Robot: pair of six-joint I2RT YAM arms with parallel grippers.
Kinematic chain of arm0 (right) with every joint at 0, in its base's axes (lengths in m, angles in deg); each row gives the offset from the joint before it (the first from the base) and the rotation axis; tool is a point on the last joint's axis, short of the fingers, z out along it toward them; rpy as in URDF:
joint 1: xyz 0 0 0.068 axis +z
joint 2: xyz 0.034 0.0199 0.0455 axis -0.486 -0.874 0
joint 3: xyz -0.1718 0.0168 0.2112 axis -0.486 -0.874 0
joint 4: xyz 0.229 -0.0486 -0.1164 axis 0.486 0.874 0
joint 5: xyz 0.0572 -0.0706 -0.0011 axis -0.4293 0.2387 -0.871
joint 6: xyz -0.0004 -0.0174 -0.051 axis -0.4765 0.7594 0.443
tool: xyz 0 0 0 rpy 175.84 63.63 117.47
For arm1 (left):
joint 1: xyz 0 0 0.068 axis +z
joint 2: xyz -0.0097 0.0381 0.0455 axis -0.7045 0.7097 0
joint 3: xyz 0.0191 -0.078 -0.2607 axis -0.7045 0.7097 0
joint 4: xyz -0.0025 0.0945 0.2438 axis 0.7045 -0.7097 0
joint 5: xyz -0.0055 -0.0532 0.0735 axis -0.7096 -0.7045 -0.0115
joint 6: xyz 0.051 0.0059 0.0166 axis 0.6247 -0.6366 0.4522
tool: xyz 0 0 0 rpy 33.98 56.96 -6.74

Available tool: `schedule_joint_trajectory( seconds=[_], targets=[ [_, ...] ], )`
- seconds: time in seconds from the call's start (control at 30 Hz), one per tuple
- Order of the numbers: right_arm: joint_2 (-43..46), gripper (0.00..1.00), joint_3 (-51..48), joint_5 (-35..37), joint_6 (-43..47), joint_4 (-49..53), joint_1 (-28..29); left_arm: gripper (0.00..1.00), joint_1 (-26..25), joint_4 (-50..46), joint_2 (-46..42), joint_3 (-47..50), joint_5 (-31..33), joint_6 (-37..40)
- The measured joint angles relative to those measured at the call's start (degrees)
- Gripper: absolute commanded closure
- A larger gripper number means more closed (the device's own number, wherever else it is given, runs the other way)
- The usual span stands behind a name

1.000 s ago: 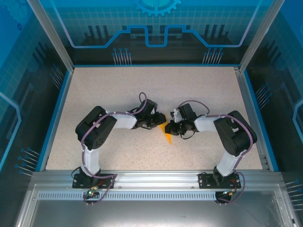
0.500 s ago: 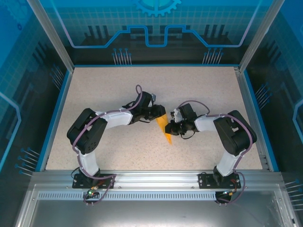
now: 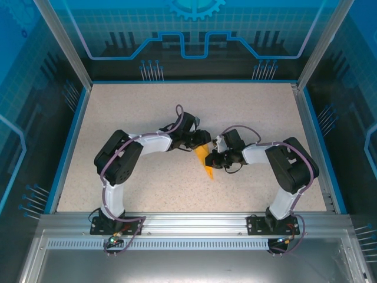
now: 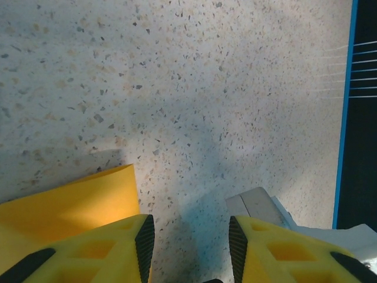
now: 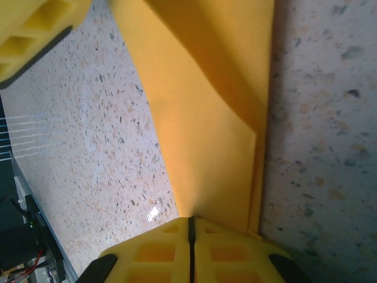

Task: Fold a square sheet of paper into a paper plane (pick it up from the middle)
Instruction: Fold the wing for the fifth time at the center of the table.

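Right gripper (image 5: 189, 227) is closed, its two pads pressed together on one edge of the paper (image 5: 206, 118). Left gripper (image 4: 188, 239) is open, with bare table (image 4: 194, 88) showing between its jaws and nothing held. One of its fingers (image 4: 88, 250) sits over the paper's near corner.

**Location.** The paper lies near the middle of the table, between the two grippers. It is folded into a narrow, layered wedge whose tip points toward the near edge. Whether it lies fully flat on the table cannot be determined.

**Risks, as judged:**
- The paper is held at one edge only. Any pull or twist by the right arm could slide the layers apart and loosen the creases.
- Thin paper clamped at a single spot may tear or crumple there if it is dragged across the table.
- The left gripper, if closed where it stands, may catch a single layer or miss the paper, producing a skewed fold.
- The two grippers are very close together, so a small positioning error could knock them into each other, or shift the paper.

**Markings.** The paper is plain orange-yellow with no print. No brand, label or legible writing is found on the grippers, arms or table. The blue back wall (image 3: 194, 35) carries line graphics and a gear shape, but no words.
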Motion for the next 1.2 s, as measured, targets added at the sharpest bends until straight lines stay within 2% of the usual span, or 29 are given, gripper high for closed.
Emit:
schedule_joint_trajectory(
  seconds=[0.47, 0.7, 1.0, 1.2],
  targets=[
    [-0.04, 0.93, -0.59, -0.22, -0.17, -1.36, -0.02, 0.63, 0.17, -7.5, 2.82, -1.33, 5.57, 0.0],
    [-0.04, 0.94, -1.09, -0.39, -0.15, -2.4, -0.02, 0.63, 0.96, -7.43, 2.84, -1.33, 5.53, 0.83],
    [-0.13, 0.93, -1.22, -0.63, -0.13, -3.15, -0.02, 0.62, 4.98, -6.34, 2.97, -0.96, 3.78, 3.69],
    [-0.31, 0.94, -1.16, -1.01, -0.13, -3.37, 0.0, 0.61, 5.16, -6.6, 2.91, -0.98, 3.21, 5.95]
  ],
)
